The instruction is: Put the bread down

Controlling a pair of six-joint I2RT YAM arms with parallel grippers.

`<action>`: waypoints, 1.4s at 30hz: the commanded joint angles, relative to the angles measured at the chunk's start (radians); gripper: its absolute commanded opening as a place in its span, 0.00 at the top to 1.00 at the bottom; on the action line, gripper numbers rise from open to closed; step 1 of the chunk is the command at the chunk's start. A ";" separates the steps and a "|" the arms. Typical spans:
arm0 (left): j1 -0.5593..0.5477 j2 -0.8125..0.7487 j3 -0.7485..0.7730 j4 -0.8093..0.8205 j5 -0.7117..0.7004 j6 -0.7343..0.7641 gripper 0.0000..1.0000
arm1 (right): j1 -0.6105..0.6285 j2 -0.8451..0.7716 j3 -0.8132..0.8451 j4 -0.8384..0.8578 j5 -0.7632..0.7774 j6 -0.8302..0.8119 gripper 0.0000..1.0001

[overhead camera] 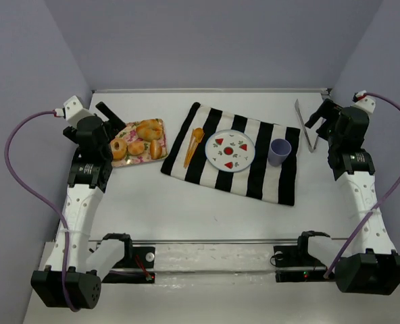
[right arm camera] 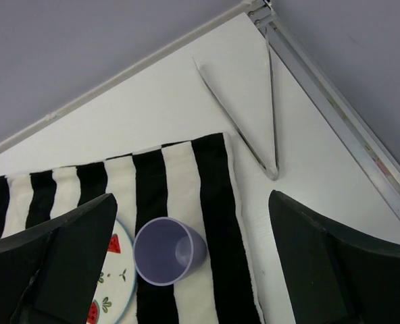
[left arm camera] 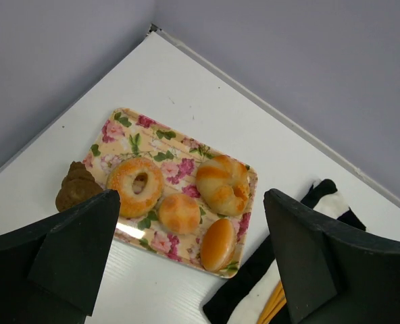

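The bread (overhead camera: 157, 149) (left arm camera: 218, 244) is a small oblong golden-brown roll lying at the right end of a floral tray (overhead camera: 128, 161) (left arm camera: 129, 131). It shares the tray with a ring-shaped bread (left arm camera: 135, 186), a round roll (left arm camera: 180, 212) and a knotted bread (left arm camera: 223, 184). My left gripper (overhead camera: 113, 120) (left arm camera: 191, 202) hovers open above the tray's left side, holding nothing. Open and empty too, my right gripper (overhead camera: 318, 121) (right arm camera: 192, 199) hangs at the table's far right, above the cup and tongs. A white plate (overhead camera: 230, 150) (right arm camera: 119, 270) with watermelon prints sits on the striped mat.
The black-and-white striped mat (overhead camera: 267, 175) (left arm camera: 254, 283) (right arm camera: 213, 202) also carries an orange spoon (overhead camera: 194, 145) (left arm camera: 274, 304) and a lilac cup (overhead camera: 279, 151) (right arm camera: 169, 251). Metal tongs (overhead camera: 305, 125) (right arm camera: 254, 128) lie near the right wall. A brown lump (left arm camera: 75, 185) sits on the tray.
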 commanded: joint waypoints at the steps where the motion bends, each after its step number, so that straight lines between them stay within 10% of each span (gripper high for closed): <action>1: -0.004 -0.019 0.021 0.051 -0.015 0.012 0.01 | -0.001 -0.024 -0.005 0.067 0.000 -0.025 0.00; 12: -0.004 0.005 0.002 0.072 0.017 0.009 0.01 | -0.001 0.022 -0.026 0.054 0.056 -0.026 0.00; 34: -0.003 0.057 -0.025 0.071 0.040 0.020 0.01 | -0.194 1.014 0.728 -0.167 0.012 0.038 0.03; 42: -0.003 0.080 -0.014 0.068 0.033 0.028 0.01 | -0.226 1.224 0.926 -0.230 0.067 0.017 0.18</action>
